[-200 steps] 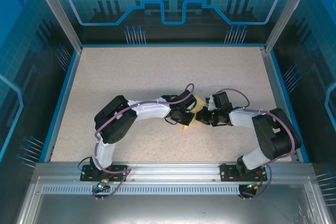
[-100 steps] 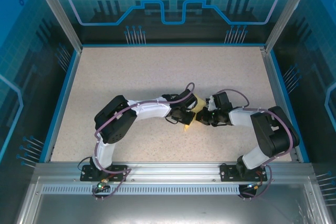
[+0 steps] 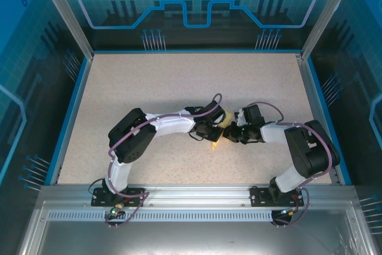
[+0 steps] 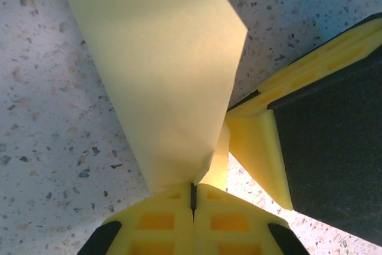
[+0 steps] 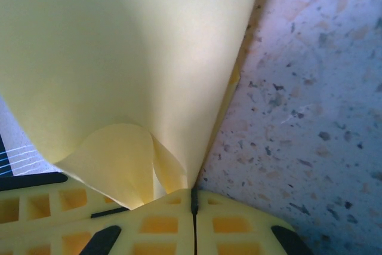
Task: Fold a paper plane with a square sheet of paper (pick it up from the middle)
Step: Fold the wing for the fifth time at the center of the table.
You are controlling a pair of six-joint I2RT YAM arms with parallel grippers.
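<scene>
Paper (image 4: 156,70) between both pairs of fingers (image 4: 161,228)

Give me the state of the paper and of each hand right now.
paper: folded over into layers, not flat, pinched by both hands at once.
left hand: shut on the paper's narrow end.
right hand: shut on the paper, with a loose layer curling up just beside the grip.
</scene>
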